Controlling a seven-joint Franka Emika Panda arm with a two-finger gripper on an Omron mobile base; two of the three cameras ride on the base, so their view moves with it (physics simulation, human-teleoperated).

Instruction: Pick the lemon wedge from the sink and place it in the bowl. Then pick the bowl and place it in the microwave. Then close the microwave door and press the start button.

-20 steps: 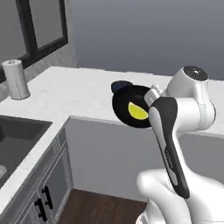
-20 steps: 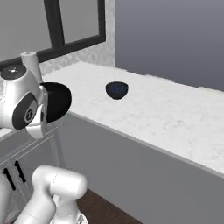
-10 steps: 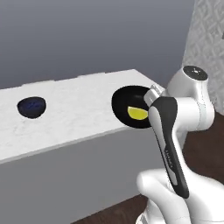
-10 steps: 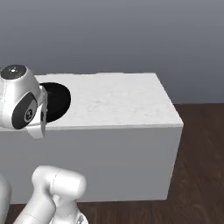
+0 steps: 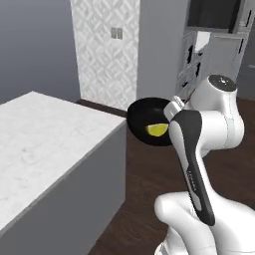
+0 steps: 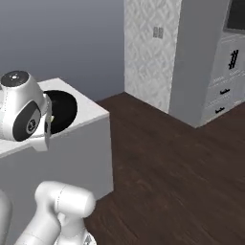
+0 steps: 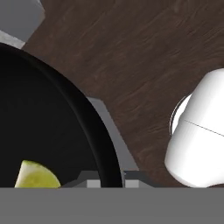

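Dark wood flooring (image 6: 162, 158) runs wide across the room, out to a patterned white wall (image 5: 107, 50) and tall pale cabinets (image 6: 225, 81) at the far side. Nearer me stands a counter with a white speckled stone top (image 5: 45, 144) and plain grey sides, its end corner jutting toward the open floor. The white arm (image 5: 199, 149) rises beside that corner and holds the bowl (image 5: 149, 124) up in the air, just off the counter's edge, above the floor. The bowl is glossy black and shallow, and the gripper (image 7: 110, 177) is clamped on its rim, one fingertip inside the wall and one outside. Inside the bowl lies the lemon wedge (image 5: 157, 130), bright yellow, resting low against the side nearest the arm.
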